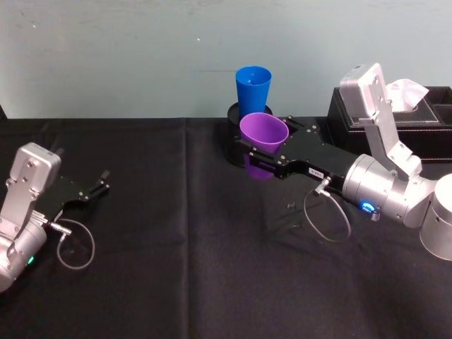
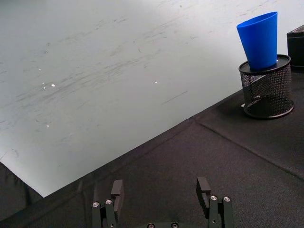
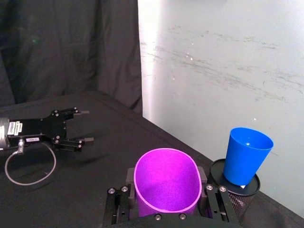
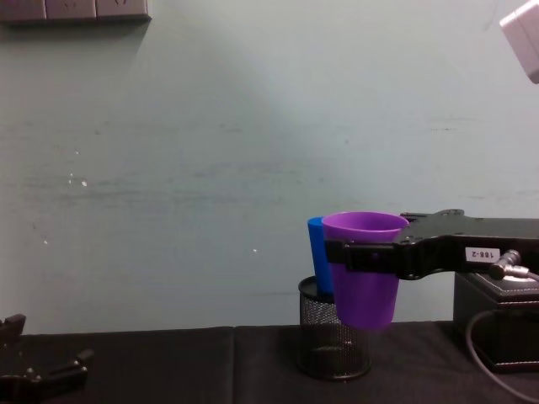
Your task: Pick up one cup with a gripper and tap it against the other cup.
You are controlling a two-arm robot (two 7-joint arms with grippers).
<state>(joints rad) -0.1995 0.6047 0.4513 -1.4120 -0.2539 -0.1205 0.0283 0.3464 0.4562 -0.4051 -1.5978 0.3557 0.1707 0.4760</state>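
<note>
Right gripper (image 1: 260, 159) is clamped on the purple cup (image 1: 263, 138), one jaw on each side of it just below the rolled rim. The cup is mouth-up and tipped slightly. In the chest view its base hangs clear of the black-clothed worktop (image 1: 183, 268), so the pick-up counts as done. The blue cup (image 1: 253, 88) stands mouth-up on top of the upturned black mesh pen holder (image 2: 267, 90) near the far edge of the worktop, about mid-width. A dark tissue box (image 1: 431, 116) sits toward the far right corner. The purple cup is just on the near side of the blue one. The right wrist view shows a gap between their walls, so I judge no contact yet. Step in hand: the approach for the tap. The next move calls for a short, gentle push toward the far edge, with the purple wall or rim meeting the blue wall above the holder. The blue cup sits loose on the mesh holder and could tip or jump off if struck hard. Left gripper (image 1: 99, 187) is parked low near the left edge, fingers spread and holding nothing.
</note>
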